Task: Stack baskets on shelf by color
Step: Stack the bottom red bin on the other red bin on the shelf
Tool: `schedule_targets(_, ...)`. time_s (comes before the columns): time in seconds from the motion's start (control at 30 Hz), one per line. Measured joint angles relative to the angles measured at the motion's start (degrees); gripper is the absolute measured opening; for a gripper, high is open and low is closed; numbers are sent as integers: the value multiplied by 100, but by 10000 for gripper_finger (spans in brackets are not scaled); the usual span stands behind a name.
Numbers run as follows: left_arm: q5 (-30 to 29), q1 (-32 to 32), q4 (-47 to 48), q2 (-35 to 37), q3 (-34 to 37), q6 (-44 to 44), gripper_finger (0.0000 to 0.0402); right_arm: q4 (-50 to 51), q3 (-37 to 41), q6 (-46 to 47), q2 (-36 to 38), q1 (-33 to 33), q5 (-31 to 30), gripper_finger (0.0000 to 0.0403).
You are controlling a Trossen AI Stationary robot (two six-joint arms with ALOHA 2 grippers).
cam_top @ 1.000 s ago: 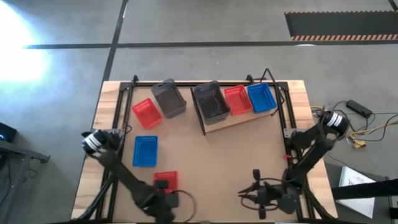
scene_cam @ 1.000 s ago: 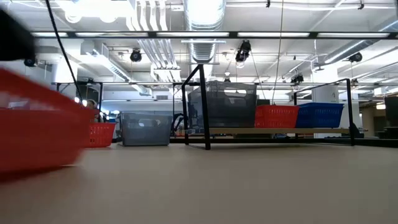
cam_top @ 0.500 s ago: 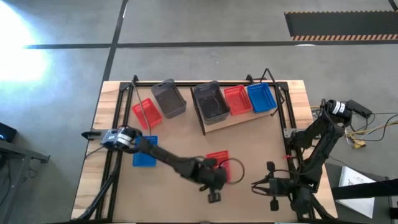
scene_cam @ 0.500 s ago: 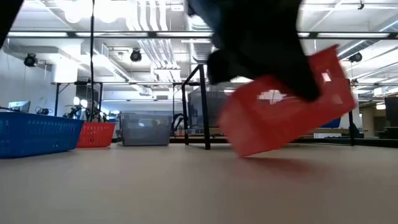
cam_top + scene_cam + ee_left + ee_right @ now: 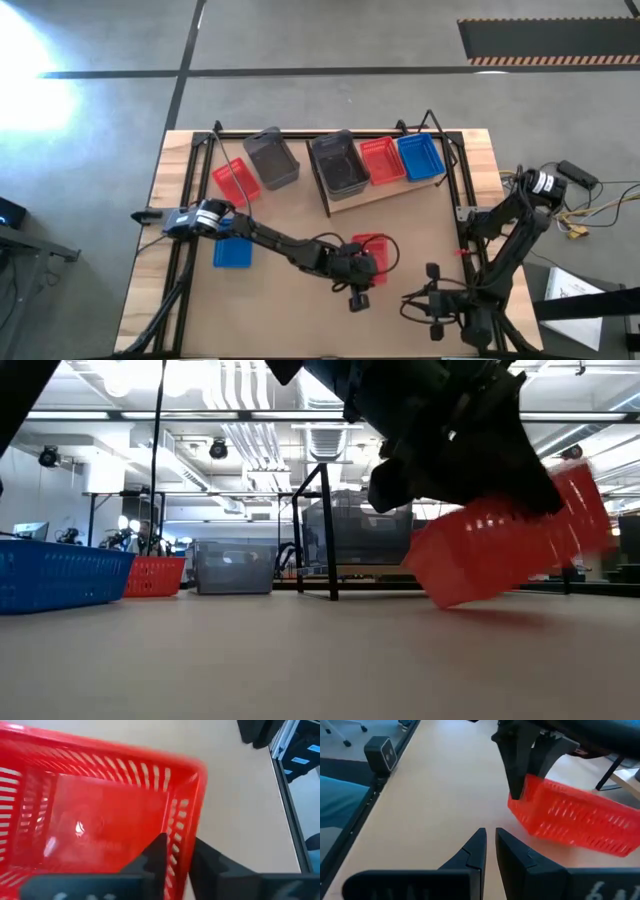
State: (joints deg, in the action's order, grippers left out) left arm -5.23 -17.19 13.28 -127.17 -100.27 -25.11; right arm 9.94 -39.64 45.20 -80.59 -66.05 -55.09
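Left arm reaches across mid-surface (image 5: 400, 230); its tool (image 5: 361, 268) is clamped on one wall of a red basket (image 5: 371, 250), held tilted above the surface, short of the shelf (image 5: 375, 192). Right tool (image 5: 490, 845) rests at the near right edge, fingers nearly together, empty.

The high view looks straight down on the table (image 5: 420, 230), the low view looks level across it, and both wrist views closely share the red basket (image 5: 100, 815).
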Motion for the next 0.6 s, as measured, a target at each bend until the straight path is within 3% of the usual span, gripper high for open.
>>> schedule_targets(0.3, 77, 33, -130, 92, 8, 0, 173, -128, -4, 393, -435, 8, -4, 34)
schedule_targets(0.5, -80, -192, 108, 841, -22, 20, 184, -467, -507, -182, -739, 194, 26, 34)
schedule_targets(0.6, -629, -532, 537, 1146, 50, 27, 185, -382, -978, -653, -906, 469, 180, 35)
